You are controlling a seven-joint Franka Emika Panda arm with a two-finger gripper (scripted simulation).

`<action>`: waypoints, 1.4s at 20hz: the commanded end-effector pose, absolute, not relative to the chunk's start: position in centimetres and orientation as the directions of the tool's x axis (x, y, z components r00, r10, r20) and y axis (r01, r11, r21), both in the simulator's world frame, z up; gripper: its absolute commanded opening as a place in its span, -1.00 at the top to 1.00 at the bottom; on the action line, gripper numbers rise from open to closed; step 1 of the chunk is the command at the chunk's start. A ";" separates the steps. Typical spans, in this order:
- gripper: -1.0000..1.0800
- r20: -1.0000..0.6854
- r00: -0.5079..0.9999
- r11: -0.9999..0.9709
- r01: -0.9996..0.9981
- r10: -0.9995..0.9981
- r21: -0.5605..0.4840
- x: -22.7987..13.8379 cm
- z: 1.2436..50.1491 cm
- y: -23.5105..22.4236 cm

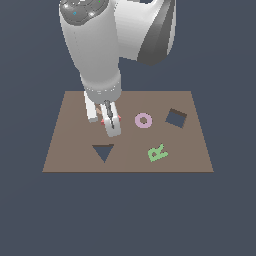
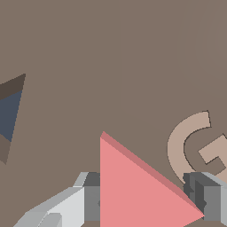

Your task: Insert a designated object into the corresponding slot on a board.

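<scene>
The red-pink triangle (image 2: 137, 190) lies between my gripper's (image 2: 148, 208) two fingers, and both pads touch its edges. In the exterior view only slivers of the triangle (image 1: 118, 118) show beside the gripper (image 1: 103, 125), which is low over the brown board (image 1: 70, 150) at its middle left. The dark triangular slot (image 1: 103, 151) points downward just in front of the gripper, toward the board's near edge. It also shows in the wrist view (image 2: 9, 115), apart from the triangle.
A tan G (image 2: 195, 146) lies on the board close to one finger; the arm hides it in the exterior view. A pink ring (image 1: 143, 120), a green R (image 1: 158, 152) and a dark square cut-out (image 1: 176, 118) lie toward the exterior view's right.
</scene>
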State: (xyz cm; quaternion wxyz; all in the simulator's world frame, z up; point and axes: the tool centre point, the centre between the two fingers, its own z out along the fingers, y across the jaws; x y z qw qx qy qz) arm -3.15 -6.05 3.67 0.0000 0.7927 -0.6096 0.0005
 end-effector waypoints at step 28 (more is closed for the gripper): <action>1.00 0.000 -0.658 0.658 -0.753 -0.753 0.000 6.6 4.0 -5.7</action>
